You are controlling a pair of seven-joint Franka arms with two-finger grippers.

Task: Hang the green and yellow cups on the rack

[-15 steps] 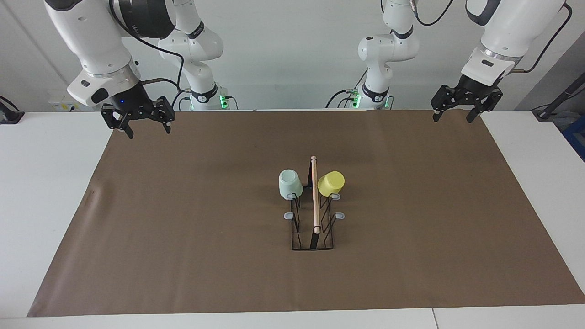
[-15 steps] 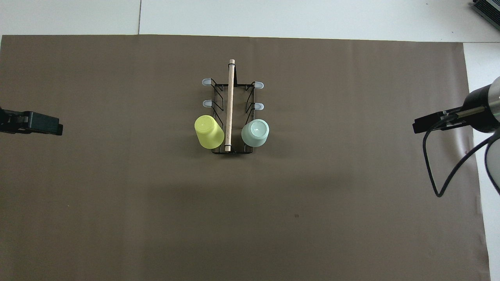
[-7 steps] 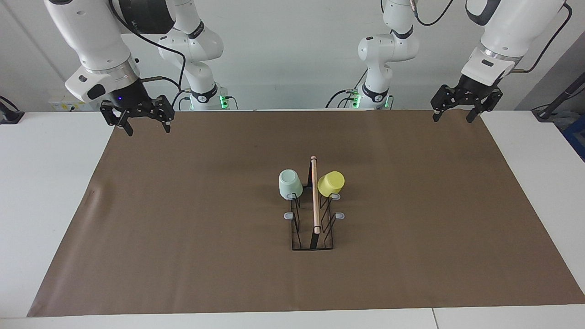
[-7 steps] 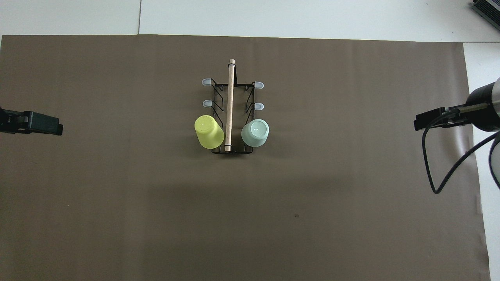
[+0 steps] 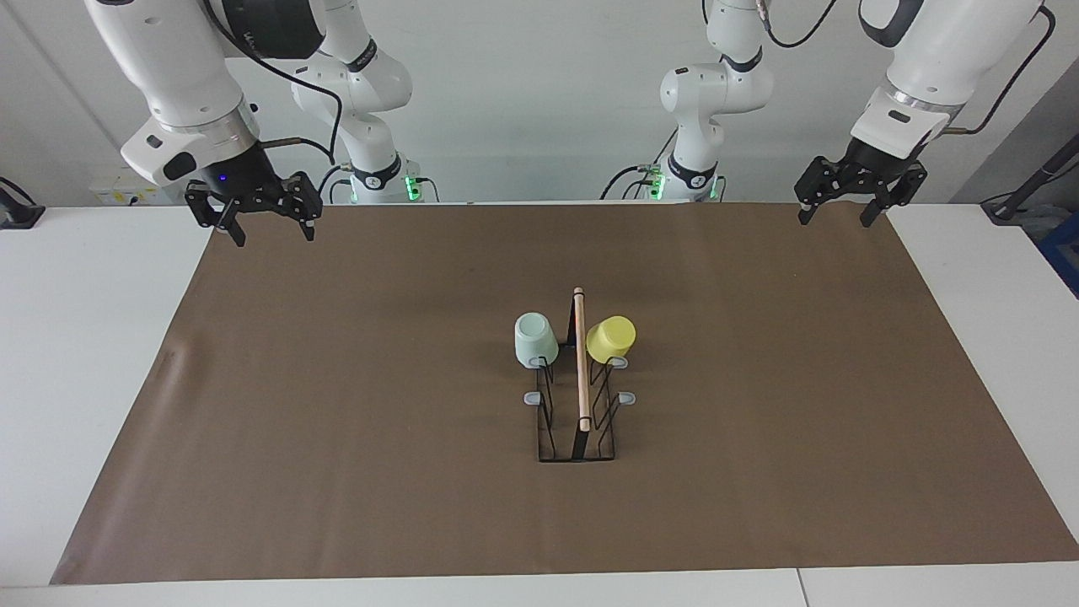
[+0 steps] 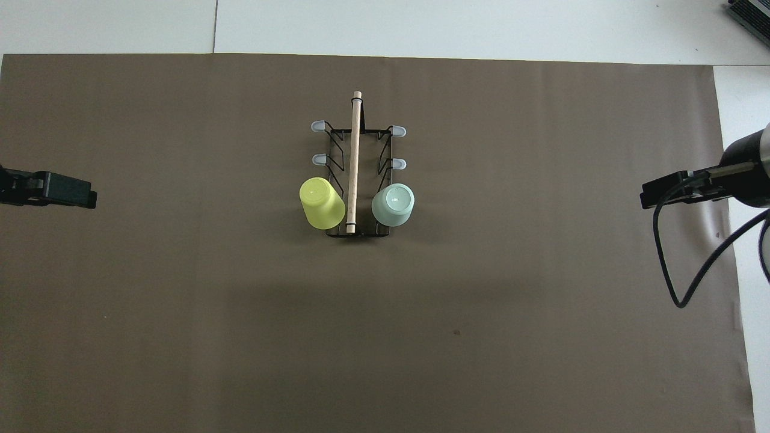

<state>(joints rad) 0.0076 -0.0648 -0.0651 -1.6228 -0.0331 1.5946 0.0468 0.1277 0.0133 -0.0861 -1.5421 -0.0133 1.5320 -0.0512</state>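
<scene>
In the facing view, your right gripper [image 5: 268, 229] hangs at upper left, fingers wide, holding nothing. At centre frame the rack [image 5: 577, 396] sits on the desk [image 5: 76, 337], green cup [image 5: 534, 339] and yellow cup [image 5: 610, 339] hung bottom-up on it. Left gripper [image 5: 834, 213] hangs at upper right, also wide, arm angled down.

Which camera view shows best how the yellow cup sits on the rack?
The facing view: it shows the yellow cup from the side, tilted, bottom up, over a prong of the rack. The overhead view shows mostly its base and slanted wall, not the prong underneath.
</scene>
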